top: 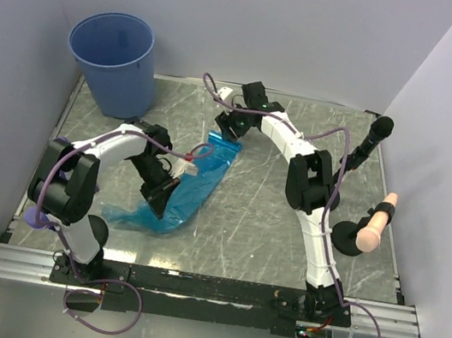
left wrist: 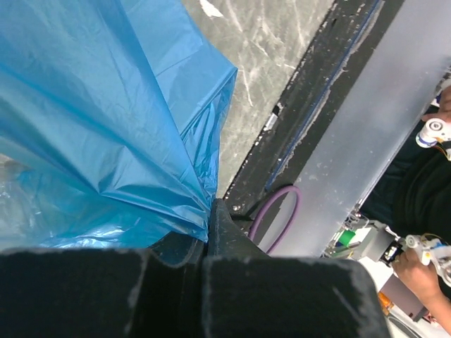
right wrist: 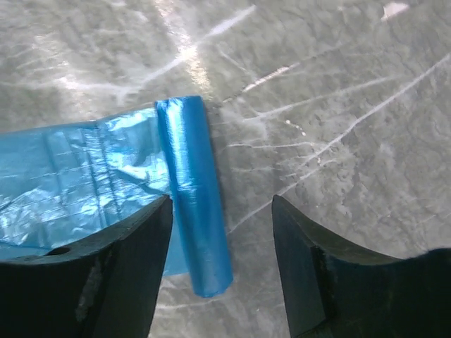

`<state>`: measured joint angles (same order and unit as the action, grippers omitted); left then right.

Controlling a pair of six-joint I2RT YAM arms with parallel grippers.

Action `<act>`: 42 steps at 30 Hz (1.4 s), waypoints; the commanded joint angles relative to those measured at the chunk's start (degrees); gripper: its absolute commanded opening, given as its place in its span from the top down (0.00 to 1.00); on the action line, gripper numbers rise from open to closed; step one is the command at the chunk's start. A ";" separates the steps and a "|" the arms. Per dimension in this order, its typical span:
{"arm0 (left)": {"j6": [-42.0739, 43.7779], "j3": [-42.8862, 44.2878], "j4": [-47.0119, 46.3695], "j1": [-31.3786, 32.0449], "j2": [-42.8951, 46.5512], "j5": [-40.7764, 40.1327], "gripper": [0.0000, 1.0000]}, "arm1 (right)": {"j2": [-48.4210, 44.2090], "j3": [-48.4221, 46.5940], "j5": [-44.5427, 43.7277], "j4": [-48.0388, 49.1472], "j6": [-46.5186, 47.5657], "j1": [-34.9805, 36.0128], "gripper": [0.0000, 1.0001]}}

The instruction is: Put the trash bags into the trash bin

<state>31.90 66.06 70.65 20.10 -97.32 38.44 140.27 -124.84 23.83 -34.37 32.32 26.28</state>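
Trash bag (top: 208, 170) is glossy bright-blue film, crinkled, one end rolled.

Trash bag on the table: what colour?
Bright glossy blue, slightly see-through. The trash bag shows best in the right wrist view.

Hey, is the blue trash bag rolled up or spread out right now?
Mostly spread out: the trash bag lies unrolled across the table, only its far end rolled.

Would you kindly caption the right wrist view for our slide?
Right gripper, jaws open, poised over the rolled end of the blue trash bag lying on the marbled table.
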 commanded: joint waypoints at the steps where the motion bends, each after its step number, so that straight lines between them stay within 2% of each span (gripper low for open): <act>1: -1.40 -0.41 -2.10 -0.50 3.54 -0.82 0.99 | 2.55 -5.59 -2.56 -7.11 4.33 3.07 0.37; 9: -1.67 1.00 -3.33 -1.38 3.10 -1.87 0.99 | 4.57 -6.55 -3.53 -11.15 3.46 4.65 0.40; 15: -1.84 1.53 -4.47 -2.25 4.41 -0.56 0.99 | 8.52 -12.88 -9.06 -12.48 0.39 4.83 0.43; 18: -1.49 1.35 -5.35 -2.61 5.56 -1.08 0.99 | 7.57 -10.53 -11.96 -9.59 -0.94 4.65 0.41; 24: -0.35 0.21 -7.98 -3.13 7.31 -3.10 0.83 | 3.09 -5.16 -10.57 -5.36 -1.38 3.87 0.41; 31: 0.09 0.73 -9.83 -3.57 6.44 -3.81 0.82 | 2.64 -4.28 -8.72 -4.48 1.61 3.86 0.36; 34: 0.27 0.65 -10.88 -4.10 7.75 -2.93 0.78 | 2.91 -4.10 -9.59 -3.60 2.40 4.13 0.36; 39: 0.88 -0.93 -15.36 -5.15 13.81 0.31 0.68 | 3.61 -3.67 -11.62 -1.76 4.59 5.09 0.45; 41: -0.60 -3.12 -19.04 -5.33 16.71 0.59 0.61 | 3.26 -2.52 -11.36 -0.88 5.47 5.44 0.55; 42: -1.13 -3.92 -21.76 -5.51 18.46 1.02 0.57 | 3.08 -1.82 -11.35 -0.44 5.74 5.71 0.65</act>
<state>30.98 64.36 56.31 15.18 -85.67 35.88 144.94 -129.12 13.50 -37.32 35.40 30.81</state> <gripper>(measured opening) 0.379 0.470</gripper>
